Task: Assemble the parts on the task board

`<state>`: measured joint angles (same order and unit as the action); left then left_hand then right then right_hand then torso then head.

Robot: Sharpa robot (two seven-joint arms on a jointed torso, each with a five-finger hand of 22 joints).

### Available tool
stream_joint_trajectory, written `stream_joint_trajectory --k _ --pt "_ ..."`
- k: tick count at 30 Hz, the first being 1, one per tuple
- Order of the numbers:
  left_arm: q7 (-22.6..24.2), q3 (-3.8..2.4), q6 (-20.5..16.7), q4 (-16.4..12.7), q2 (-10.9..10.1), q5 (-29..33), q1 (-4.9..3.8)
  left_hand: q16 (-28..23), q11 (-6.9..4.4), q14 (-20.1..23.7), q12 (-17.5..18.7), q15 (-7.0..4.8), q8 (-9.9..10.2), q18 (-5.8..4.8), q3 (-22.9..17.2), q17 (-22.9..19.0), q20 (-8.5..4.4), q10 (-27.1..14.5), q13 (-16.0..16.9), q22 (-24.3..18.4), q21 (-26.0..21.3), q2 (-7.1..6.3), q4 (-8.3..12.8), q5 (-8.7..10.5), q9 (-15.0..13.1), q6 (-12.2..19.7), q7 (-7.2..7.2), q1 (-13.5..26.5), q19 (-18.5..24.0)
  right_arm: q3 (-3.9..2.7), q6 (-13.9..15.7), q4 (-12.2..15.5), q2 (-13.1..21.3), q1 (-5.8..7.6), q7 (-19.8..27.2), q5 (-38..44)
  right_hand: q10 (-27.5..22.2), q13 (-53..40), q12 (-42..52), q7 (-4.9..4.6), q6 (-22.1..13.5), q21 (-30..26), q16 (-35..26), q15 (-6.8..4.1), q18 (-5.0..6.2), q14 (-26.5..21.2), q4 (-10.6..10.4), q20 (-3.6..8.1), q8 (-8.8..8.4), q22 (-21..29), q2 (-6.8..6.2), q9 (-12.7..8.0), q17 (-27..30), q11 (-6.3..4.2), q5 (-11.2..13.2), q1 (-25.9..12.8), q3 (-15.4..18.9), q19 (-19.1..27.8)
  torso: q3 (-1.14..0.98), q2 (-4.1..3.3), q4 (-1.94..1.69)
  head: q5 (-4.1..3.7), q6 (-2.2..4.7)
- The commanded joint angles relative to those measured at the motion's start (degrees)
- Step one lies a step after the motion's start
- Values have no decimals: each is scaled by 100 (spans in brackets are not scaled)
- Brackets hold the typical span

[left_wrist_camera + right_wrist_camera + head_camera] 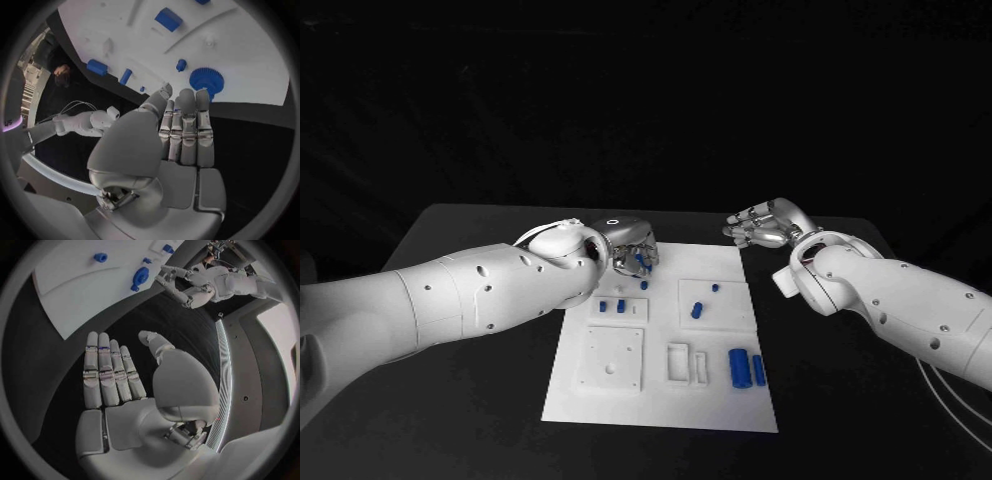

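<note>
The white task board (661, 400) lies in the middle of the black table. My left hand (629, 245) hovers at the board's far left corner with its fingers (187, 120) straight, side by side and holding nothing. Their tips end just beside a blue gear (206, 80) on the board; I cannot tell whether they touch it. My right hand (764, 225) is off the board's far right corner, over bare table, with flat fingers (106, 375) and an empty palm. The right wrist view also shows the gear (140, 277) and my left hand (181, 287).
Other blue parts lie on the board: two cylinders (738, 366) at the near right, a small block (698, 311) and a peg (715, 288) in the right middle, small pieces (613, 307) at the left. White recessed plates (615, 358) take up the near left.
</note>
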<state>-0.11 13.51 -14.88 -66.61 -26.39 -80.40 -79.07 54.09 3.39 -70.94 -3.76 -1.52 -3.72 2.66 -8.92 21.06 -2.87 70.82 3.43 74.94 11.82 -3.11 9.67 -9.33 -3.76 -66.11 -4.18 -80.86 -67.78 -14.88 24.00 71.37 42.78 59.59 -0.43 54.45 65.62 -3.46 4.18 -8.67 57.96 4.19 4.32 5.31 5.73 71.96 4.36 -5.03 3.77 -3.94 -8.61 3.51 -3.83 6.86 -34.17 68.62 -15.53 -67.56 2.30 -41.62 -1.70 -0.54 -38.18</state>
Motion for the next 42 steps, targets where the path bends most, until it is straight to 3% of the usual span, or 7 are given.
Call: stream_joint_trajectory --k 1,18,34,42 --pt "203 2 174 74 53 -303 46 103 -21 17 38 -35 9 66 7 22 -6 -25 -7 127 -16 3 18 19 1 -48 -26 48 -49 -3 -83 21 -7 -2 74 -13 -13 10 -24 0 -56 -24 -22 -9 53 -35 22 1 -24 9 19 3 7 -6 -3 -55 0 35 -1 0 -5 -14 -6" --pt "128 7 598 283 137 -387 164 715 56 -61 44 -38 14 90 -49 68 -11 -461 -12 133 187 -21 3 5 8 42 -69 111 -100 -3 -80 53 -1 -2 83 -12 -18 10 -23 -3 -78 -24 -22 -7 54 -39 25 -2 -26 9 17 2 8 -2 -32 -65 15 40 4 10 -12 -15 -54" --pt "127 13 539 457 200 -492 246 892 54 -85 46 -39 16 150 -248 -40 -7 -407 -14 138 461 -12 -18 -43 18 235 -95 41 -58 -3 -81 62 -2 -2 106 -12 -28 10 -22 -6 -113 -26 -23 -2 53 -45 11 -7 -27 10 31 0 8 2 -19 -66 64 48 1 6 -9 -23 -73" --pt "172 14 531 507 232 -491 279 972 -10 -186 46 -87 17 143 -378 -39 -40 -302 -14 137 644 40 -80 -48 20 244 -80 60 -53 -3 -85 58 -10 -2 110 -12 -32 10 -22 -7 -110 -24 -22 -2 55 -48 6 -7 -27 9 40 1 8 2 -23 -56 58 49 -2 7 -15 -40 -86"
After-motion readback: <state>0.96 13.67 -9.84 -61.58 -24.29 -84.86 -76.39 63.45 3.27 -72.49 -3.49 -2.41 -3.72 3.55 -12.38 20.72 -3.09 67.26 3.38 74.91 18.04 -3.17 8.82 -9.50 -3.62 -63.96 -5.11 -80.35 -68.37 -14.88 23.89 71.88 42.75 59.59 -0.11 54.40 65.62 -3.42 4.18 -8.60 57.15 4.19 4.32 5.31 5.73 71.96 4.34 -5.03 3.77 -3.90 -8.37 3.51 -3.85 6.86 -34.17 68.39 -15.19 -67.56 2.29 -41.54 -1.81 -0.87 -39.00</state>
